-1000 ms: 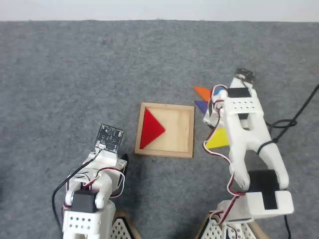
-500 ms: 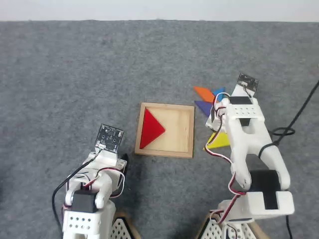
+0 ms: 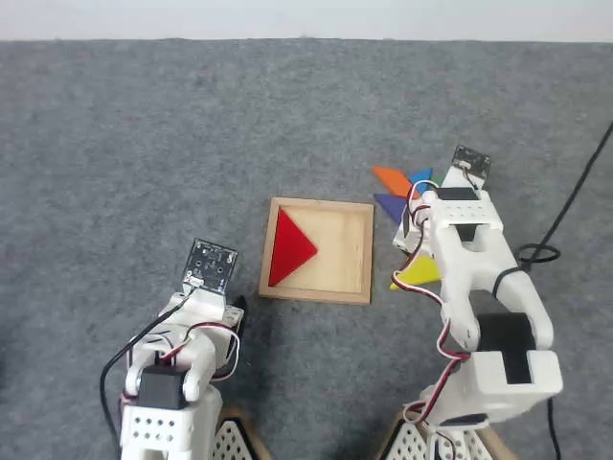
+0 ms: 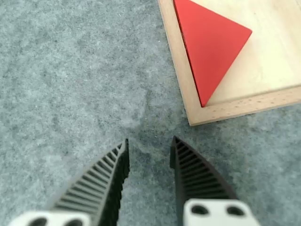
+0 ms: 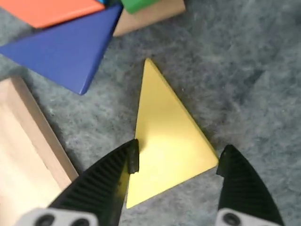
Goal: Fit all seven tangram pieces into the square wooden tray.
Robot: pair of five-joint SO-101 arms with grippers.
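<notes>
The worktop (image 3: 144, 125) is covered edge to edge with grey carpet. Both arms rise from its near edge.

The right arm (image 3: 469, 259) extends over the right half of the worktop. The left arm (image 3: 177, 364) is folded close to the near edge, left of centre.

The square wooden tray (image 3: 345, 249) lies flat near the centre of the worktop. We see one piece inside it: the red triangle (image 3: 287, 247), which rests against the tray wall that faces the left edge, with its point toward the tray's middle. The rest of the tray floor is bare wood.

The yellow triangle (image 5: 164, 150) lies on the carpet just beside the tray, on the side toward the right edge. The right pincer (image 5: 179, 157) is spread over it, with one finger at one side of the piece and the other at its right corner. We cannot tell whether either finger presses on it.

The blue triangle (image 5: 70, 49) lies near the tray's far right corner, apart from the yellow piece. The orange piece (image 5: 51, 8) touches its far side. A green piece (image 5: 136, 4) and a plain wooden piece (image 5: 150, 16) lie against this group.

The left pincer (image 4: 149, 140) is spread and holds nothing. It sits over bare carpet just outside the tray's near left corner.
</notes>
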